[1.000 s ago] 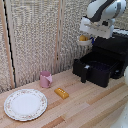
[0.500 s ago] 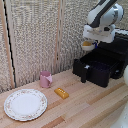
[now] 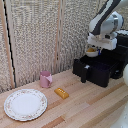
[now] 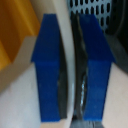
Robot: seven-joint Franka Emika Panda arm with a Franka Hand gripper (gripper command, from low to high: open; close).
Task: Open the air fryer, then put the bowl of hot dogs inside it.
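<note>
The black air fryer [image 3: 119, 47] stands at the exterior view's right with its drawer [image 3: 100, 70] pulled out, and the short black handle [image 3: 84, 74] juts from the drawer front. Just above the open drawer hangs the cream bowl [image 3: 91, 52] with orange-yellow hot dogs [image 3: 92, 50] in it. My gripper [image 3: 93, 46] is shut on the bowl's rim. In the wrist view the blue fingers [image 4: 49, 65] pinch the cream wall of the bowl [image 4: 17, 100]. The hot dogs [image 4: 11, 30] show beside them, with the perforated basket floor [image 4: 97, 7] beyond.
On the wooden table stand a pink mug [image 3: 46, 79], an orange-yellow block [image 3: 61, 92] and a large patterned plate [image 3: 25, 104]. A slatted screen [image 3: 40, 35] forms the backdrop. A pale rounded object [image 3: 125, 74] sits at the exterior view's right edge.
My gripper has carried the bowl down and toward the exterior view's right, from above the drawer front to just over the open drawer. The items on the table have not moved.
</note>
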